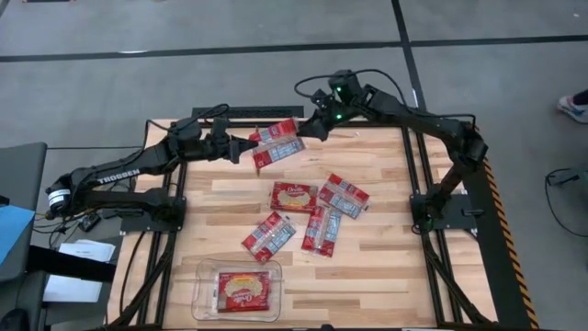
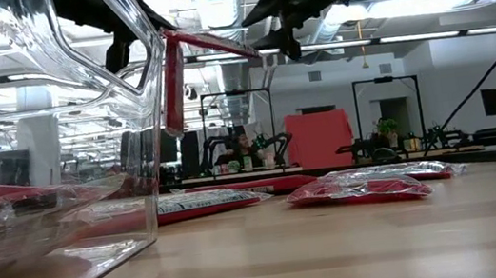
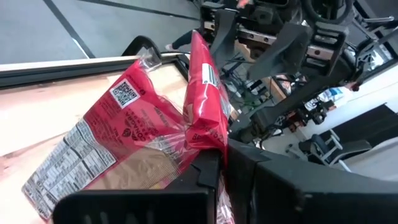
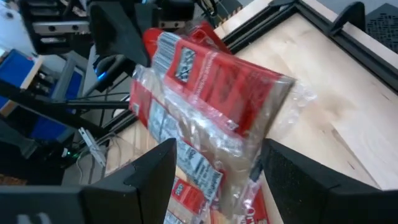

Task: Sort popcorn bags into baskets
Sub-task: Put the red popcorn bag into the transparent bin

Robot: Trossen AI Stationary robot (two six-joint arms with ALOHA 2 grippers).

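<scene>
Popcorn bags: one held up, upper centre of high view, above table [image 1: 386, 267]. Tub [image 1: 204, 299] w/ one bag at bottom left. Left gripper [image 1: 250, 147] pinches bag [image 1: 276, 152]; right gripper [image 1: 308, 127] spread round same bag [image 1: 277, 131]. Pass it from left to right gripper, then carry to tub.

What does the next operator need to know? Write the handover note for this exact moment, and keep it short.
Left tool: shut on the held bag, lifted over the far side of the table; it looks like a single packet.
Right tool: open, fingers either side of that bag, not clamped.
Tub: at the near edge, with one sorted bag inside.
Loose bags: four or five lying mid-table.
Done: one bag in. Left: the held bag and every loose bag.
</scene>
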